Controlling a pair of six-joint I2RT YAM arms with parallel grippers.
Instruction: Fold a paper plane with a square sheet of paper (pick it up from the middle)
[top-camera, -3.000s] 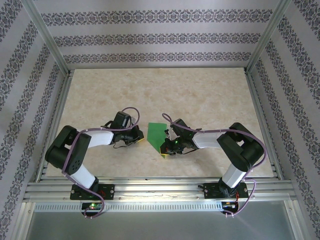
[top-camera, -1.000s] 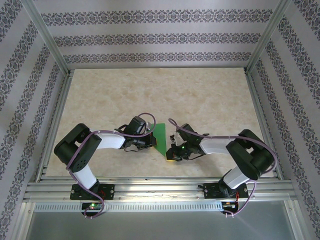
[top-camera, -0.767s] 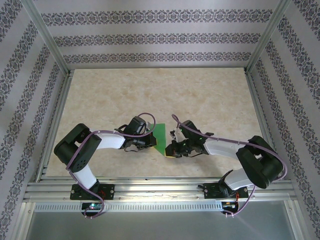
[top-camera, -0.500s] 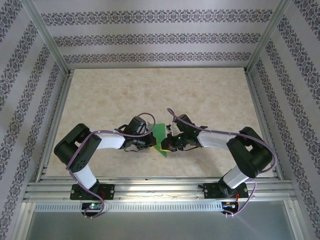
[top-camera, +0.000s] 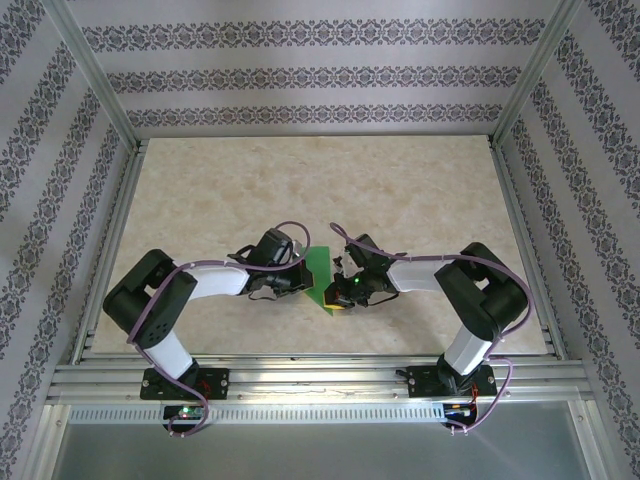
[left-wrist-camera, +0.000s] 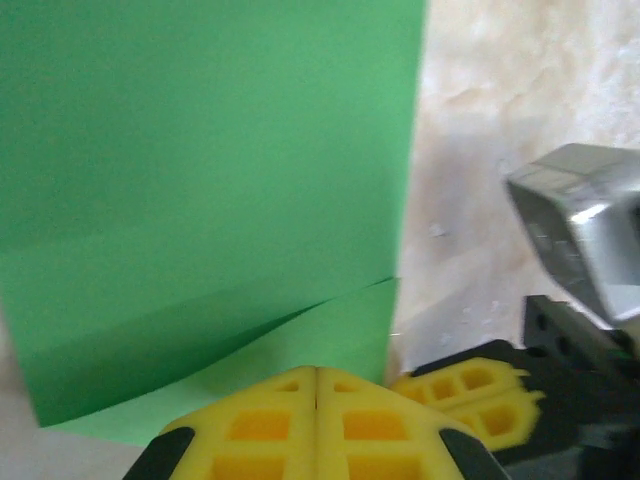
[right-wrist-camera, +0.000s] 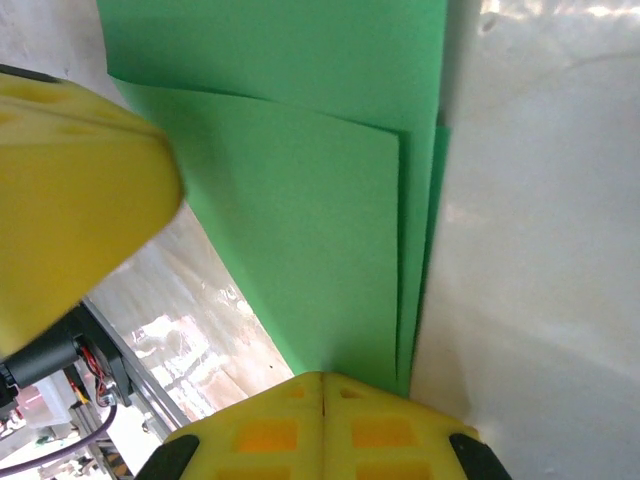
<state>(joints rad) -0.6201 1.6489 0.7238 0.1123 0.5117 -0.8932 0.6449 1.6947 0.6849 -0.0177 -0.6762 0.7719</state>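
Paper: square sheet of paper (top-camera: 318, 270), plain green, folded in layers, by the middle of the bench's (top-camera: 400, 190) near edge.
Left gripper (left-wrist-camera: 317, 400): fingers pressed together, tips on the paper.
Right gripper (right-wrist-camera: 322, 405): likewise closed, at the paper's corner.

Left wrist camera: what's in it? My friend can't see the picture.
A thin bright green sheet of paper, folded with one flap overlapping near the bottom, spreads across the upper left. The left gripper, yellow pads pressed together, is at its lower edge, with beige marbled table on the right.
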